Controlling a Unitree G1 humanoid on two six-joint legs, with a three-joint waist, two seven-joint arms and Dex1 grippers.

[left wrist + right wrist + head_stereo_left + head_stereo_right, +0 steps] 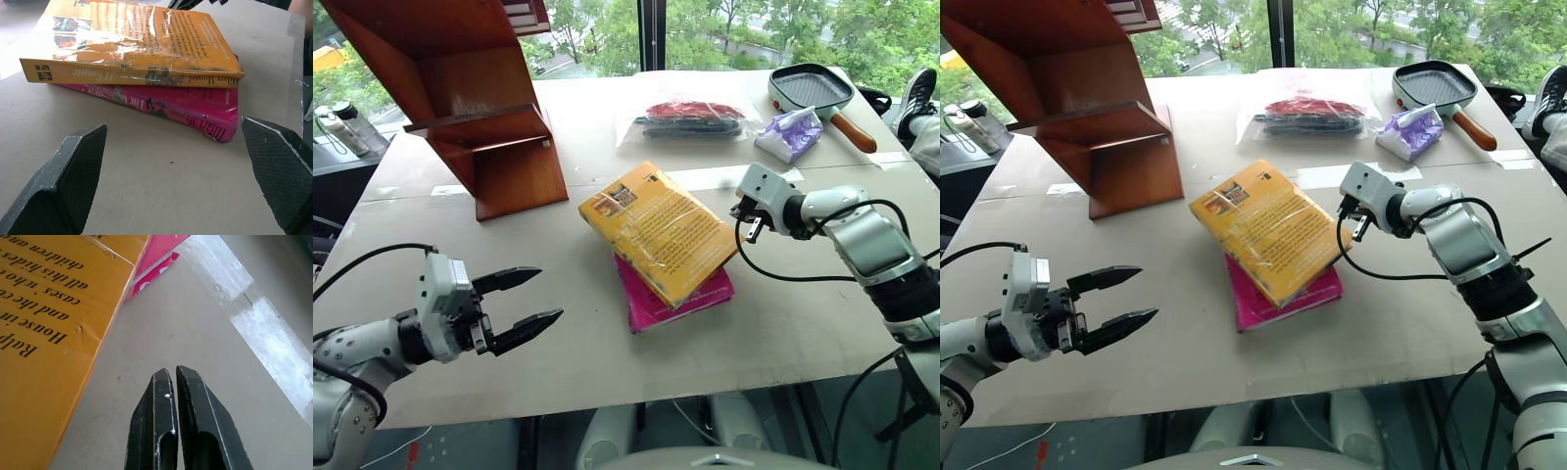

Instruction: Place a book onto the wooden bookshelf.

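A: So, from the head cameras, where is the book [658, 231]?

B: It lies flat on top of the pink book [674, 296] at the middle of the table [607, 362], only a small gap from the wooden bookshelf [460, 98] at the back left. The left gripper [530, 302] hovers near the table's front edge, jaws spread wide and empty. The right gripper [1358, 217] sits just beside the book's right edge, pinched together on nothing.

A: And the left wrist camera?

B: It looks at both spines between its wide fingers [73, 176]. I'd judge a good grasp means taking the yellow spine alone, clear of the pink one underneath.

A: Right wrist?

B: The closed tips [171, 382] point at bare table beside the yellow cover's edge. They could steady or nudge the book.

A: Anything unclear?

B: The bookshelf's top is cut off, and the glossy wrap hides part of the spine lettering.
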